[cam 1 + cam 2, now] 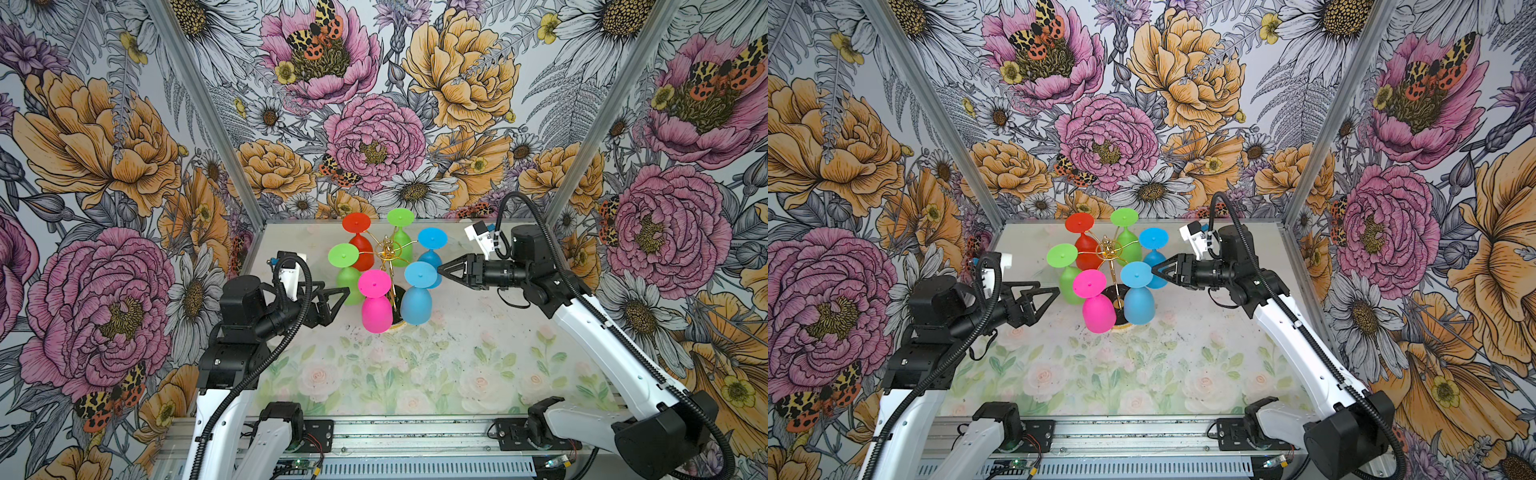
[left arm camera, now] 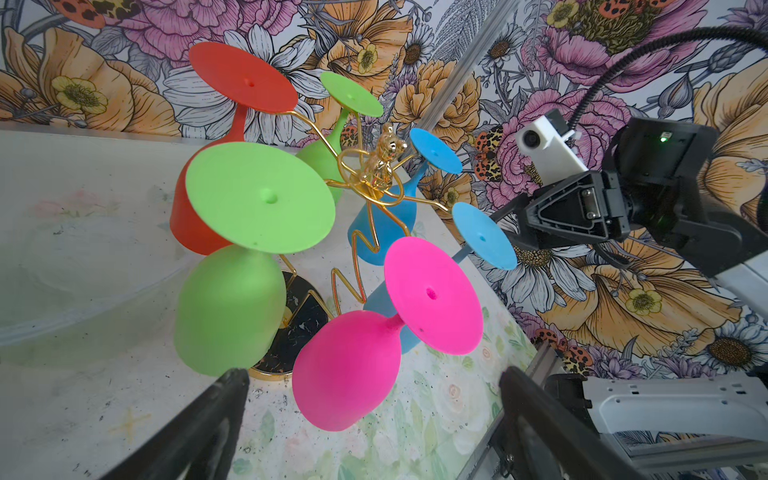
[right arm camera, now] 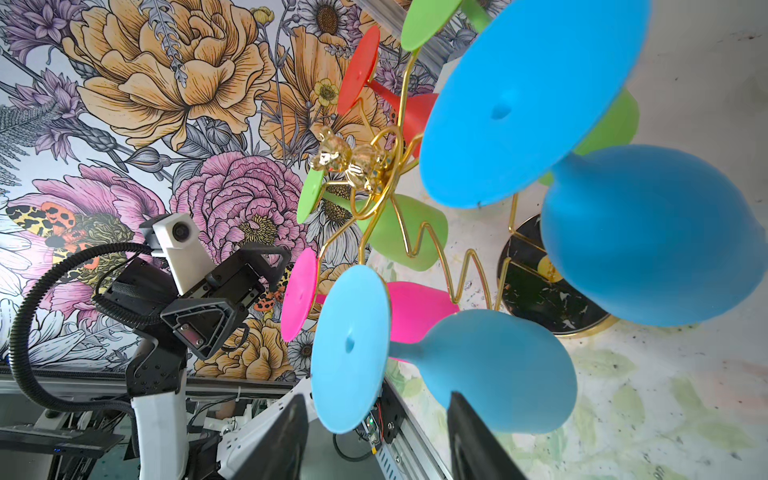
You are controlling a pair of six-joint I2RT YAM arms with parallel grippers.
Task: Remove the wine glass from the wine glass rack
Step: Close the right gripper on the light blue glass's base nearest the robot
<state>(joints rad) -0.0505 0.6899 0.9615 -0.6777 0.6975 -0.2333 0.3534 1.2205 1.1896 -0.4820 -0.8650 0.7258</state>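
- Hovering over the left side of the table (image 1: 478,345), my left gripper (image 1: 338,303) had its fingers (image 2: 208,415) spread wide and gripped nothing. One tip sat just beside the bowl of the near green wine glass (image 1: 344,262), and I could not tell whether it touched.
- That green glass hung upside down, foot up and bowl down. The red wine glass (image 1: 361,255) hung the same way behind it.
- The pink wine glass (image 1: 376,307) hung at the front. In my left wrist view its bowl showed between my two spread fingers, clear of both.
- The wine glass rack (image 1: 388,249) stood upright toward the back middle of the table. Its gold wire arms curled out from a hub topped by a small gold bear (image 2: 384,153). Its round black base (image 2: 303,316) rested on the table beneath the bowls.
- The far green wine glass (image 1: 400,217) hung at the back, right of the red one.
- The near blue wine glass (image 1: 417,305) hung on the rack's front right arm, just beside the pink one. The far blue wine glass (image 1: 432,239) hung behind it.
- My right gripper (image 1: 439,269) was level with the near blue glass's foot, its tips at the foot's right edge. Its fingers (image 3: 473,440) stood partly apart and clasped nothing, and I could not tell whether one brushed the foot.
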